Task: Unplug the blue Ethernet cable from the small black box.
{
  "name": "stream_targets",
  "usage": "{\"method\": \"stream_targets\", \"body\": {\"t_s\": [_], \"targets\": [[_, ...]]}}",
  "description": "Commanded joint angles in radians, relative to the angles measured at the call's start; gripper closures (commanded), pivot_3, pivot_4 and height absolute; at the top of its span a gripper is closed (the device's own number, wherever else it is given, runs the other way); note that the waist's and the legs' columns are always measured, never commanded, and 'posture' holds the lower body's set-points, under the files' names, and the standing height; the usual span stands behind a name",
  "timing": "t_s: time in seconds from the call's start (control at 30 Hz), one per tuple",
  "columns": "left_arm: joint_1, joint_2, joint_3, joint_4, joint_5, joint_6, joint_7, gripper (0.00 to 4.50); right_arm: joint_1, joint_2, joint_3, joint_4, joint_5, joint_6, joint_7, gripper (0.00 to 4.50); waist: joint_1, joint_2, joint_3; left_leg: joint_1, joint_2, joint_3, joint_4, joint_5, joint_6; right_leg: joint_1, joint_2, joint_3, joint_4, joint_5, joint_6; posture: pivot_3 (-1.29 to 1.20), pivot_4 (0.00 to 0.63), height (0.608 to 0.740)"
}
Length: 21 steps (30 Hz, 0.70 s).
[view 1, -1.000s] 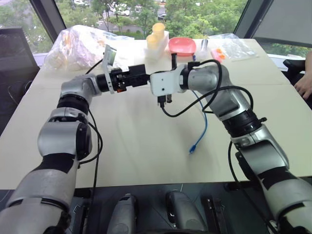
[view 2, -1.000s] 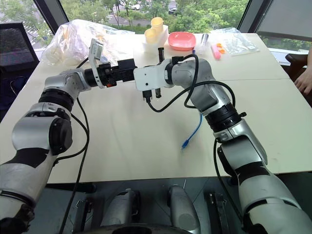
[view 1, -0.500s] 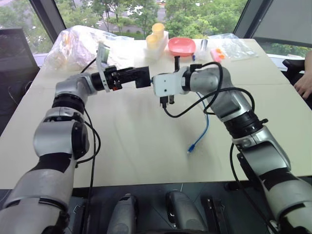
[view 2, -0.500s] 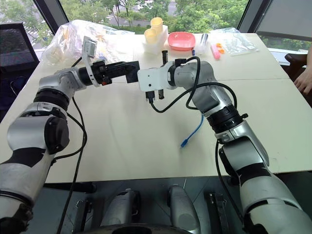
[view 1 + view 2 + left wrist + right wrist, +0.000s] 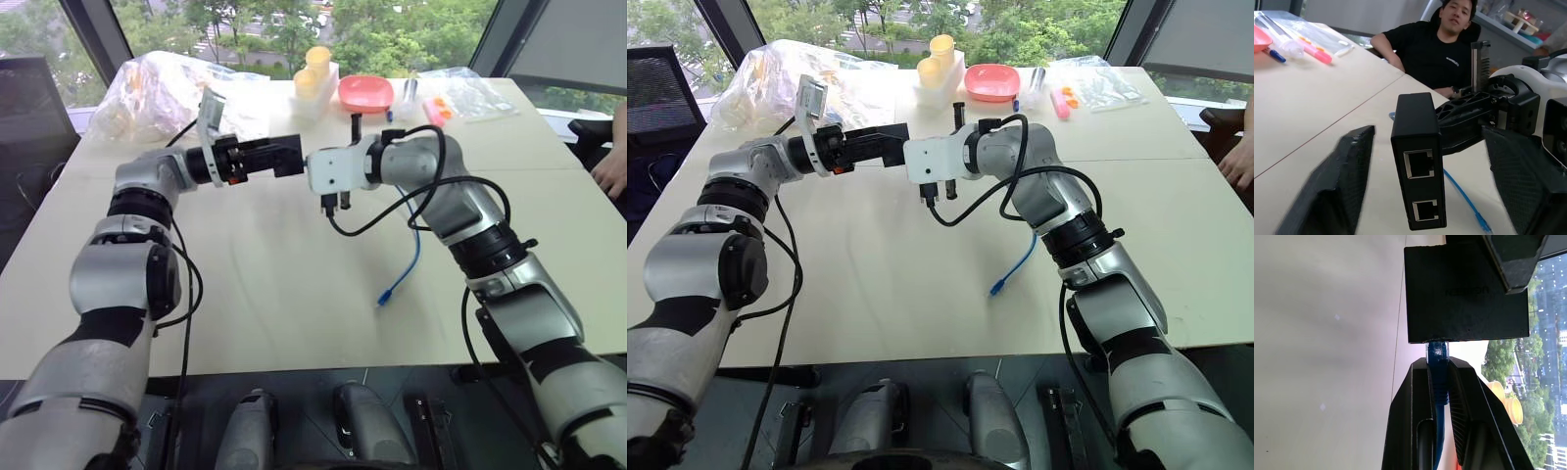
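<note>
Both arms meet in mid-air, upper centre of the head views, above the pale surface [image 5: 265, 284].

Right gripper [image 5: 1439, 369]: fingers closed tight on the blue Ethernet cable [image 5: 411, 257], pinching it right behind the plug. The plug is still seated in the small black box [image 5: 1466, 291]; the wrist view shows its blue boot meeting the box's edge. From the gripper the cable hangs down past the right forearm, and its free end lies on the surface, centre right of the frame.

Left gripper [image 5: 1425, 161]: roughly half open. In its own wrist view the two fingers stand either side of the box with clear gaps, so no firm clamp is visible there. The right wrist view shows one black finger overlapping the box's far corner; contact can't be confirmed.

Risks, as I judge them:
- If the left gripper hasn't really clamped the box, pulling will just drag box and cable along together, and the plug stays in.
- The latch tab is out of sight. If it isn't pressed, a straight pull may jam, strain the cord or slide the fingers along the sheath.
- A sudden release could let the box drop onto the surface.

A person [image 5: 1442, 54] sits at the right edge of the surface, clear of the arms.
</note>
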Motion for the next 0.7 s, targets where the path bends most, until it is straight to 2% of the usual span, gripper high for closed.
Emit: {"method": "stream_targets", "body": {"t_s": [0.03, 0.13, 0.3, 0.47, 0.5, 0.57, 0.6, 0.67, 0.7], "targets": [[-0.027, 0.008, 0.022, -0.023, -0.012, 0.002, 0.009, 2.70, -0.018, -0.005, -0.019, -0.046, 0.005, 0.002, -0.007, 4.50, 0.000, 0.000, 0.000, 0.000, 0.000, 0.000, 0.000, 0.000, 0.000, 0.000, 0.000, 0.000, 0.000, 0.000, 0.000, 0.00, 0.150, 0.740], [-0.027, 0.008, 0.024, -0.024, -0.012, 0.004, 0.010, 3.98, -0.014, -0.007, -0.019, -0.050, 0.005, 0.006, -0.004, 4.50, 0.001, 0.000, 0.000, 0.000, 0.000, 0.000, 0.000, 0.000, 0.000, 0.000, 0.000, 0.000, 0.000, 0.000, 0.000, 0.00, 0.150, 0.740], [-0.025, 0.008, 0.022, -0.026, -0.006, -0.013, 0.026, 3.99, -0.015, -0.007, -0.021, -0.055, 0.006, 0.010, -0.005, 4.50, 0.001, 0.000, 0.000, 0.000, 0.000, 0.000, 0.000, 0.000, 0.000, 0.000, 0.000, 0.000, 0.000, 0.000, 0.000, 0.00, 0.150, 0.740], [-0.026, 0.013, 0.017, -0.030, -0.001, -0.033, 0.022, 3.99, 0.024, -0.003, -0.046, -0.094, 0.071, 0.070, 0.036, 4.50, 0.002, 0.000, 0.000, 0.000, 0.000, 0.000, 0.000, 0.000, 0.000, 0.000, 0.000, 0.000, 0.000, 0.000, 0.000, 0.00, 0.150, 0.740], [-0.027, 0.016, 0.014, -0.030, 0.000, -0.035, 0.016, 3.99, 0.038, -0.013, -0.045, -0.104, 0.077, 0.078, 0.050, 3.54, 0.002, 0.000, 0.000, 0.000, 0.000, 0.000, 0.000, 0.000, 0.000, 0.000, 0.000, 0.000, 0.000, 0.000, 0.000, 0.00, 0.150, 0.740], [-0.026, 0.020, 0.006, -0.033, 0.006, -0.041, -0.005, 3.99, 0.059, -0.025, -0.066, -0.122, 0.079, 0.107, 0.036, 2.67, 0.002, 0.000, 0.000, 0.000, 0.000, 0.000, 0.000, 0.000, 0.000, 0.000, 0.000, 0.000, 0.000, 0.000, 0.000, 0.00, 0.150, 0.740], [-0.024, 0.023, 0.002, -0.035, 0.010, -0.042, -0.017, 3.99, 0.068, -0.030, -0.088, -0.138, 0.093, 0.135, 0.035, 2.09, 0.002, 0.000, 0.000, 0.000, 0.000, 0.000, 0.000, 0.000, 0.000, 0.000, 0.000, 0.000, 0.000, 0.000, 0.000, 0.00, 0.150, 0.740], [-0.024, 0.035, 0.005, -0.043, 0.002, -0.025, -0.069, 3.99, 0.112, -0.029, -0.211, -0.230, 0.220, 0.320, 0.063, 1.07, 0.003, 0.000, 0.000, 0.000, 0.000, 0.000, 0.000, 0.000, 0.000, 0.000, 0.000, 0.000, 0.000, 0.000, 0.000, 0.00, 0.150, 0.740], [-0.028, 0.047, 0.012, -0.047, -0.010, 0.005, -0.109, 3.99, 0.136, -0.020, -0.285, -0.293, 0.300, 0.441, 0.074, 0.40, 0.004, 0.000, 0.000, 0.000, 0.000, 0.000, 0.000, 0.000, 0.000, 0.000, 0.000, 0.000, 0.000, 0.000, 0.000, 0.00, 0.150, 0.740]]}}
